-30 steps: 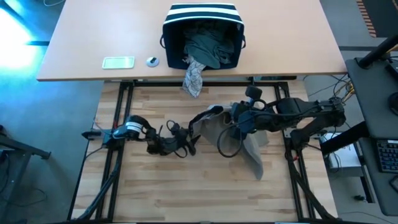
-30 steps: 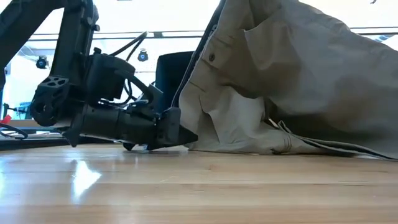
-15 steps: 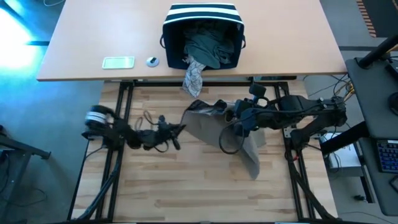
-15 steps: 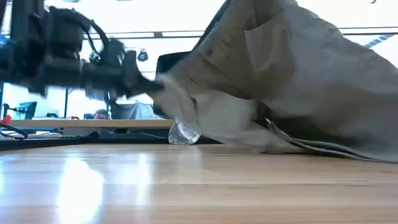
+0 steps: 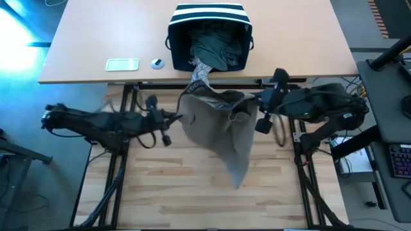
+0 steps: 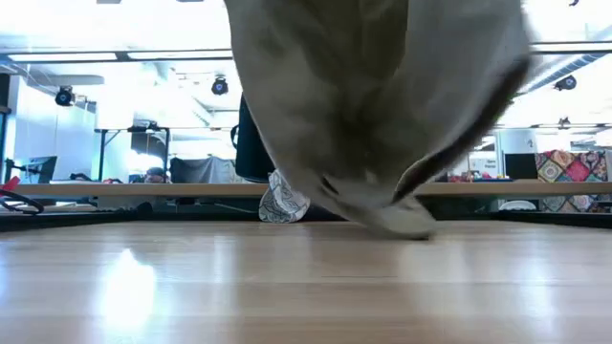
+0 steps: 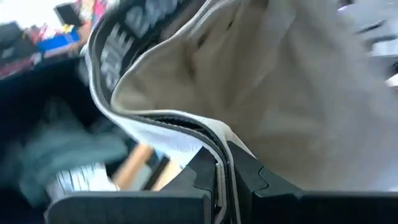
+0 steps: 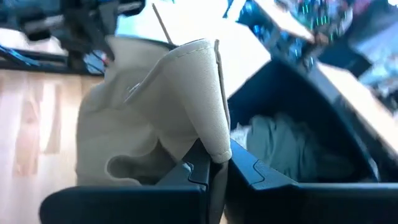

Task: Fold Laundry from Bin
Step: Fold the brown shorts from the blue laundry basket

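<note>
A tan garment (image 5: 221, 135) hangs spread between my two grippers above the wooden table (image 5: 160, 199). My left gripper (image 5: 174, 117) is shut on its left upper corner, my right gripper (image 5: 256, 108) on its right upper corner. The cloth narrows to a lower end (image 6: 402, 225) close to the table top. On the far desk, the striped navy bin (image 5: 209, 22) lies on its side, opening toward me. A teal-green garment (image 5: 215, 48) is inside it. A grey-white patterned garment (image 5: 199, 76) hangs out over the desk's near edge. My left gripper pinches the tan garment's waistband edge (image 7: 208, 140) between its two fingers, next to a dark printed inner band. The fingers come about level from the table's left. The cloth hangs below the hold and runs across to the other gripper. My right gripper pinches a folded upper edge of the tan garment (image 8: 214, 140) between its two fingers, coming from the table's right and slanting slightly down. The cloth drapes below the fingers. Whether its lower end (image 6: 402, 225) touches the table, I cannot tell.
The far desk (image 5: 90, 38) also carries a flat pale card (image 5: 122, 64) and a small round object (image 5: 157, 63). The desk's frame bars (image 5: 128, 96) run along the far side of the wooden table.
My left gripper has taken hold of the tan garment's edge and drawn it up and toward the table's left and far side. My right gripper has risen with its corner. The garment, earlier hanging from my right gripper with its lower part on the table, is lifted and spread out between them, its lower end hanging.
</note>
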You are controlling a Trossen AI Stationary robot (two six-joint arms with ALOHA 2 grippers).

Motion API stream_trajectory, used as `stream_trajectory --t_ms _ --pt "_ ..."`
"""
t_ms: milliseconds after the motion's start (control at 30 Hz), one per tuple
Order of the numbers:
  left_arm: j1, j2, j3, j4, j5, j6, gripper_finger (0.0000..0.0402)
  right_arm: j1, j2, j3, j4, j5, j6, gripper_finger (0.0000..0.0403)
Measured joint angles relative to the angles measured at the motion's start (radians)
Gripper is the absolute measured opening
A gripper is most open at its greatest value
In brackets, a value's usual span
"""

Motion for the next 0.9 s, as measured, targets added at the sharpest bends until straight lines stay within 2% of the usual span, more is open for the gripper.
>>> stream_trajectory --t_ms 167,300,367,500,633,700,767,833,900 --pt "-0.109 0.096 0.381 -0.269 0.023 0.069 0.0 0.045 0.0 0.078 0.067 -0.015 -0.081 0.0012" --pt "-0.191 0.214 0.664 -0.505 0.024 0.084 0.0 0.081 0.0 0.124 0.141 -0.083 -0.113 0.0012" --pt "-0.228 0.282 0.795 -0.611 0.024 0.075 0.0 0.094 0.0 0.141 0.149 -0.109 -0.094 0.0012" --pt "-0.244 0.402 1.019 -0.737 0.021 -0.011 0.0 0.094 0.0 0.143 0.137 -0.092 -0.061 0.0012" --pt "-0.175 0.505 1.196 -0.862 -0.03 -0.115 0.0 0.041 0.014 0.114 0.124 0.065 -0.002 0.0012" --pt "-0.107 0.545 1.281 -0.989 -0.044 -0.207 0.0 -0.006 0.022 0.097 0.103 0.127 0.015 0.0012" --pt "-0.019 0.553 1.3 -1.072 -0.049 -0.274 0.0 -0.074 0.027 0.082 0.073 0.164 0.055 0.0012" --pt "0.08 0.523 1.239 -1.093 0.031 -0.302 0.0 -0.159 0.027 0.066 0.019 0.17 0.103 0.0012" --pt "0.183 0.501 1.179 -1.086 0.166 -0.322 0.0 -0.242 0.026 0.043 -0.035 0.174 0.155 0.0011"
